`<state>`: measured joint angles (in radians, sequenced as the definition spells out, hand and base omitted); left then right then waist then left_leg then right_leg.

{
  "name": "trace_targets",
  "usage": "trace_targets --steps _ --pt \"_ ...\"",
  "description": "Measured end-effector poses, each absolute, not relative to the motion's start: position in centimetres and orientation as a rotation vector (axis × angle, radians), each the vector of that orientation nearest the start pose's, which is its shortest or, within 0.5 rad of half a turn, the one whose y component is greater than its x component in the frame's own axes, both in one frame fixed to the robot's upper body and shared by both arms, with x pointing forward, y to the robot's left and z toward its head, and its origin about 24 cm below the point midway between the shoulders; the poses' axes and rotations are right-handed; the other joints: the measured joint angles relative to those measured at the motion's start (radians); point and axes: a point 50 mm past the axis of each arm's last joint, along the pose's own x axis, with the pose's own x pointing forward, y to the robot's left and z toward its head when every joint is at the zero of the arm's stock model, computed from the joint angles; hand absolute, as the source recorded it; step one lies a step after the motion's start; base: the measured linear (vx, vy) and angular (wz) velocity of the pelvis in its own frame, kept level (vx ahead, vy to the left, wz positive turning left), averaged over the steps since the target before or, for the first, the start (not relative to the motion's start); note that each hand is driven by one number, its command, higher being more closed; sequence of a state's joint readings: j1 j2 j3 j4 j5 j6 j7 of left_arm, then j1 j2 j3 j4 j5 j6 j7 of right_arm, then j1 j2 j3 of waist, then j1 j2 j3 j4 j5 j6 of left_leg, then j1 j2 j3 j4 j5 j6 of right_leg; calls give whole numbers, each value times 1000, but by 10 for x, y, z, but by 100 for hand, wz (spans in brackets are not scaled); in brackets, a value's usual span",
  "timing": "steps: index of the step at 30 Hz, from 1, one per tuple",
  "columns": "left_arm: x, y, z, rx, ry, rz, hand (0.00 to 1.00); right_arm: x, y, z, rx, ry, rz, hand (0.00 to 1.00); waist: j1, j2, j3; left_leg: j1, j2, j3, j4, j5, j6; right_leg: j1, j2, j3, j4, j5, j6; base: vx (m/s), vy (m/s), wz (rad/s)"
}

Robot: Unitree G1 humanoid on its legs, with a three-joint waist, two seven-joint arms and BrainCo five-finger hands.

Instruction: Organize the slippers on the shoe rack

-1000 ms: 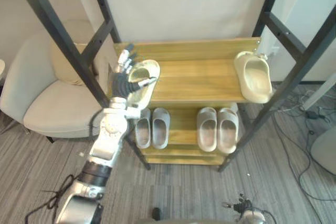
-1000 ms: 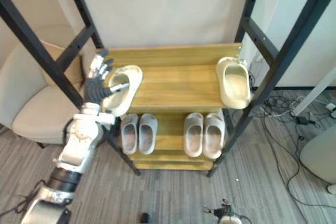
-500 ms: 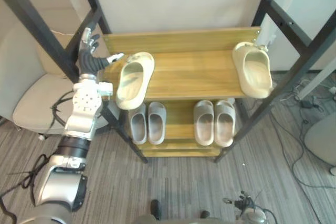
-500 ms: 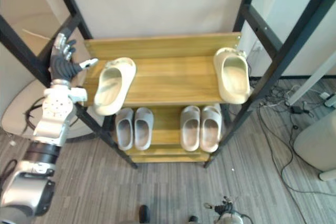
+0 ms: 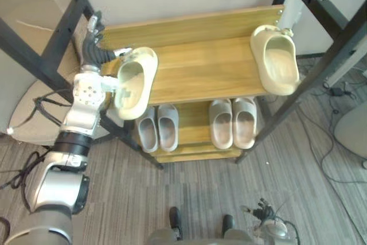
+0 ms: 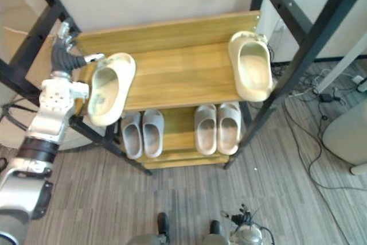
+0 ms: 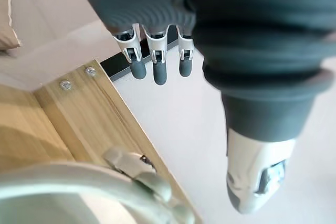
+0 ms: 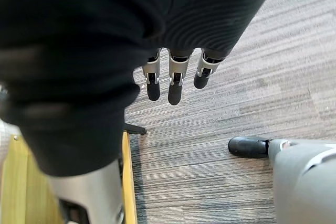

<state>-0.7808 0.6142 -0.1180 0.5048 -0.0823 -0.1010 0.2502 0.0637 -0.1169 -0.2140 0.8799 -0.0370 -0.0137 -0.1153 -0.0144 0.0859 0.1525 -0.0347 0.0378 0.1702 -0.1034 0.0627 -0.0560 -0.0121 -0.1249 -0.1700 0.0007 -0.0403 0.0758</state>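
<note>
Rack point(image 5: 206, 78): wooden shelves in a black frame, seen from above.
Left slipper point(image 5: 135, 81): cream, opening up, at the left end of the top shelf, set at a slant, its near end hanging past the front edge.
Right slipper point(image 5: 278, 64): cream, opening up, at the right end of the top shelf, close to the right post, near end just over the front edge, well apart from the left slipper.
Lower shelf: one grey pair point(image 5: 157, 127) under the left slipper and a second pair point(image 5: 233, 121) to its right, each pair side by side.
Left hand point(image 5: 92, 47): raised at the rack's left end beside the left slipper's far end; fingers point(image 7: 160, 69) straight, thumb point(image 7: 257, 182) out toward the slipper's rim, clasping nothing; contact of thumb and rim not clear.
Right hand point(image 8: 176, 82): low over the grey floor point(image 8: 252, 93), fingers relaxed and pointing down, holding nothing.
</note>
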Motion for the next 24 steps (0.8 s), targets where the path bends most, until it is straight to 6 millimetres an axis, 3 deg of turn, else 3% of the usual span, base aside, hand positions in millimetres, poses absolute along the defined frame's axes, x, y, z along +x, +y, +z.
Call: trace_targets --steps 15,24 --pt "365 251 226 614 -442 290 0 125 -233 -137 -103 928 -351 0 2 4 0 15 0 1 0 1 0 15 1 4 5 0 0 -4 4 -1" --pt "362 254 224 689 -440 294 0 125 -235 -136 -107 928 -344 0 0 20 1 19 0 -21 0 5 2 28 1 -17 6 -3 -2 -11 2 6"
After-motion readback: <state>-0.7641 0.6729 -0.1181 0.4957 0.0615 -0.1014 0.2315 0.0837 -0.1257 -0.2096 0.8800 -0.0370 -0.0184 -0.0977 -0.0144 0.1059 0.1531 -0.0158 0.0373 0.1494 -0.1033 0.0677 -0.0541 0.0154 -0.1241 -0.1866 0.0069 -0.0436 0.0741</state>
